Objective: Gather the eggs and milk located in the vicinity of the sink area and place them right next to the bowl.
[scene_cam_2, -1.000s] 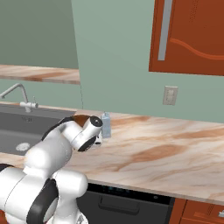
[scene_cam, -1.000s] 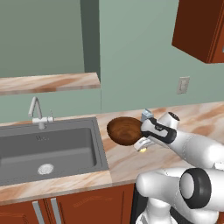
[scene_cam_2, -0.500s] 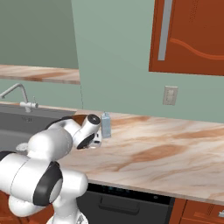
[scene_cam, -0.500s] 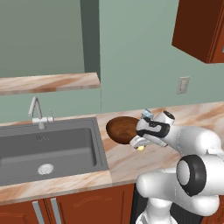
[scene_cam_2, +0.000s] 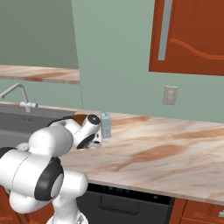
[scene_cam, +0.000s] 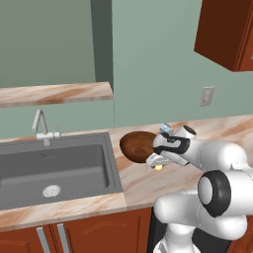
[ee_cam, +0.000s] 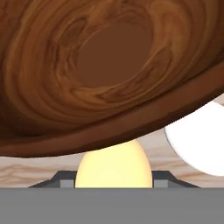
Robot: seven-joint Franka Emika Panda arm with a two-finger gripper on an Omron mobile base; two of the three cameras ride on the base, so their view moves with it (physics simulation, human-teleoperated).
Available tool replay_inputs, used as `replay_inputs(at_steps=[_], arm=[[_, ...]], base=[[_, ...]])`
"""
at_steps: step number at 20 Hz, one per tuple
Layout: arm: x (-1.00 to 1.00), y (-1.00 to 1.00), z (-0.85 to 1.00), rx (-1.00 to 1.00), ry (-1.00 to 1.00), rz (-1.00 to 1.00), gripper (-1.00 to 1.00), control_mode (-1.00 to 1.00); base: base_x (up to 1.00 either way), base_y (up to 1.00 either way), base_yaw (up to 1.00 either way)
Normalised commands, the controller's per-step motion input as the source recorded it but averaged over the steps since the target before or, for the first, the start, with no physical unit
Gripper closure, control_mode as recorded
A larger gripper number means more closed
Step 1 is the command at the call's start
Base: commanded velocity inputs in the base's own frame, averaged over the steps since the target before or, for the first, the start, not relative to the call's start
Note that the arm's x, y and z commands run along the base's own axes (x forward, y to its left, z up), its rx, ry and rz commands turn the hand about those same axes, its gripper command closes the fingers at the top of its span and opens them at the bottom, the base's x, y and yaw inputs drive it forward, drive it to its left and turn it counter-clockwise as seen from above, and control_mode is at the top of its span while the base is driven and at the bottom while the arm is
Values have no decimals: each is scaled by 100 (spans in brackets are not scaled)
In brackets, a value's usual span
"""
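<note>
You are in the placing step: your gripper (scene_cam: 157, 164) holds the small pale cream oval egg (ee_cam: 113, 165) between narrowly set fingers, low over the counter just beside the round dark reddish-brown wooden bowl (scene_cam: 137, 146); the small blue-grey gabled milk carton (scene_cam_2: 106, 124) already stands just to the right of that bowl. Next, lower it onto the counter beside the bowl and release; since a second ago the hand has edged nearer the bowl

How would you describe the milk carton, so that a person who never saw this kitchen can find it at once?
Start at the sink and move right along the marble counter to the dark wooden bowl. The milk carton stands upright just to the right of the bowl. It is small, pale blue-grey and has a gabled top, unlike the round brown bowl and the small cream egg.
</note>
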Motion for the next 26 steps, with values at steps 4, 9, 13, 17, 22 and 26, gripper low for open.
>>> replay_inputs(at_steps=[4, 9, 13, 17, 22, 26], arm=[[0, 0, 0, 0, 2, 0, -100, -100], [0, 0, 0, 0, 0, 0, -100, -100], [-6, -1, 0, 0, 3, -1, -100, -100], [-47, -9, 3, 0, 4, -2, -100, -100], [-53, -34, 28, 0, 6, -3, -100, -100], [-18, -33, 66, -4, 18, -8, -100, -100]], base=[[0, 0, 0], [0, 0, 0], [0, 0, 0], [0, 0, 0], [0, 0, 0], [0, 0, 0]])
